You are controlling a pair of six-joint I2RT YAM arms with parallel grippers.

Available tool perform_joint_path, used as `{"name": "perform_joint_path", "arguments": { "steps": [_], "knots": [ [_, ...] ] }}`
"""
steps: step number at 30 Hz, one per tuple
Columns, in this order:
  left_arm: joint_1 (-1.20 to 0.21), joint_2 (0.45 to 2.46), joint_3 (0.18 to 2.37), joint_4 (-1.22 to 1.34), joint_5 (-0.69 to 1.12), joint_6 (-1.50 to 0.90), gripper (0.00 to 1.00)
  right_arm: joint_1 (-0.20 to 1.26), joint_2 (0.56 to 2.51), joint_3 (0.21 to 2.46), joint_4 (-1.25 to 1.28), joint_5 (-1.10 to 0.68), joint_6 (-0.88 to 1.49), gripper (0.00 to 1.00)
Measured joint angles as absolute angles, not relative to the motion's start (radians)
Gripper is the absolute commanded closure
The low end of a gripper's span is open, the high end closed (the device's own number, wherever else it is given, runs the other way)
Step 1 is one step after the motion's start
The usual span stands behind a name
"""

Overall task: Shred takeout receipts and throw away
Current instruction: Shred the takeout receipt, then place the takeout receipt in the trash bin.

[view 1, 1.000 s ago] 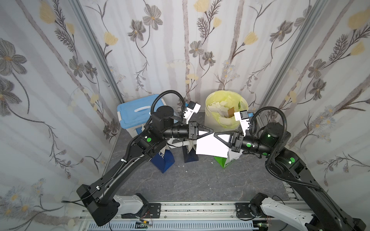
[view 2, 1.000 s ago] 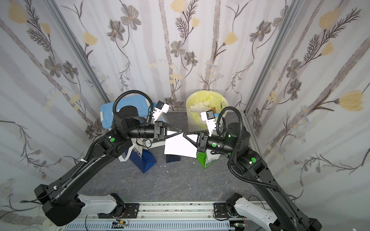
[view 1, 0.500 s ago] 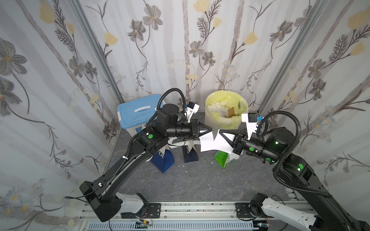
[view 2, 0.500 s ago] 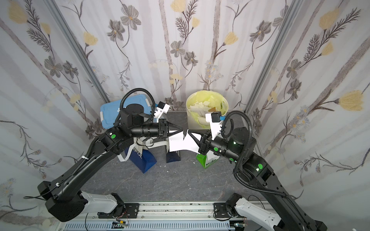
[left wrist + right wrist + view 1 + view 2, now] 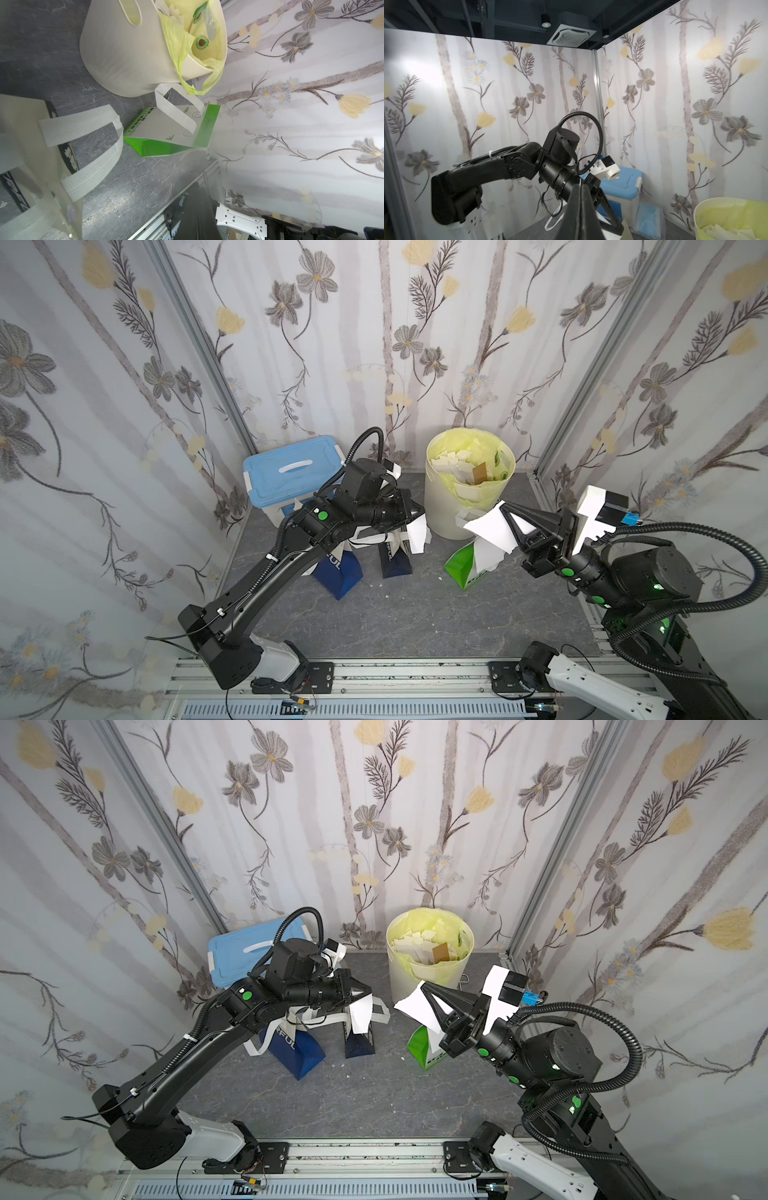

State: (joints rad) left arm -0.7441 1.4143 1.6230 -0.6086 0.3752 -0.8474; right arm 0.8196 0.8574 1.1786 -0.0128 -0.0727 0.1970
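- Grey desk (image 5: 395,614), bin (image 5: 442,510) at 12 o'clock.
- Left end effector (image 5: 423,514) clamps receipt scrap (image 5: 417,539).
- Right end effector (image 5: 503,506) clamps receipt half (image 5: 490,526) near bin.

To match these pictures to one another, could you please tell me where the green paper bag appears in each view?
In both top views: the green paper bag stands slightly right of centre, just in front of the cream bin.
Left wrist: near the picture's middle, next to the bin.
Right wrist: not in it.
Shared landmark: the yellow-lined cream bin, also at the right wrist picture's lower right corner.
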Motion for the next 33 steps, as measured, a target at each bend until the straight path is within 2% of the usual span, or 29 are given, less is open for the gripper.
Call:
{"name": "perform_joint_path", "arguments": {
  "steps": [5,13,20,28,33],
  "knots": [
    [-0.743,1.407,1.616,-0.565,0.326,-0.844,1.00,0.755,0.956,1.203,-0.020,0.110,0.219,1.00],
    [-0.743,1.470,1.683,-0.380,0.170,-0.810,1.00,0.701,0.998,1.223,-0.037,0.210,0.292,1.00],
    [-0.747,1.761,2.012,-0.284,0.098,-0.735,1.00,0.698,0.902,1.218,-0.096,0.263,0.314,1.00],
    [-0.778,2.141,2.513,-0.313,-0.059,-0.545,1.00,0.698,0.793,1.177,-0.153,0.303,0.348,1.00],
    [-0.782,2.288,2.646,-0.321,-0.165,-0.458,1.00,0.698,0.782,1.181,-0.176,0.312,0.355,1.00]
  ]
}}
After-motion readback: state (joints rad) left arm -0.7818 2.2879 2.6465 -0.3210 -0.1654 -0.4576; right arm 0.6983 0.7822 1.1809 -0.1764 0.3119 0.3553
